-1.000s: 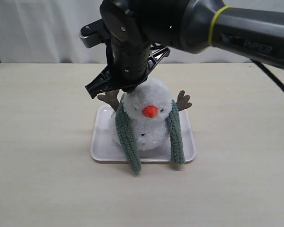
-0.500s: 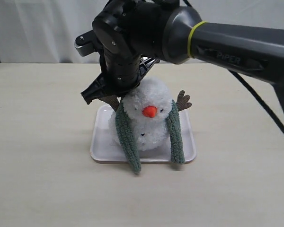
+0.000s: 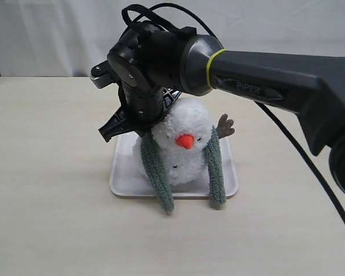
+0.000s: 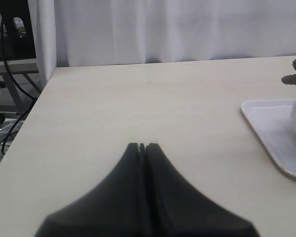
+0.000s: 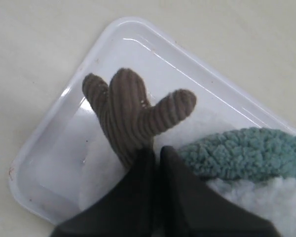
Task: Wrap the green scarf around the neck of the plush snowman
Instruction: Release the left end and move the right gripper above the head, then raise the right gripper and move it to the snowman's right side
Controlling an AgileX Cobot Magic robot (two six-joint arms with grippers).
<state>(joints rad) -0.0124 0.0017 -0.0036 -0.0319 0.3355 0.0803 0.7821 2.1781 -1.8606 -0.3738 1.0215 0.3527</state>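
The plush snowman (image 3: 184, 146) stands on a white tray (image 3: 119, 178), orange nose toward the camera. The green scarf (image 3: 157, 172) runs behind its head, and both ends hang down its front past the tray's near rim; the neck is hidden under fluff and scarf. My right gripper (image 3: 110, 131) is shut and empty, low behind the snowman's head. In the right wrist view its tips (image 5: 155, 151) sit at the base of a brown twig arm (image 5: 130, 111), beside the scarf (image 5: 241, 153). My left gripper (image 4: 142, 146) is shut over bare table, apart from the tray (image 4: 266, 133).
The right arm's thick black link (image 3: 276, 75) reaches in from the right above the snowman, with a cable (image 3: 310, 172) trailing below it. A white curtain (image 3: 57, 34) backs the table. The table's side edge (image 4: 29, 118) shows in the left wrist view.
The right gripper has come down and forward behind the snowman's head, now hiding the twig arm on that side. The head has been nudged slightly forward and to the right.
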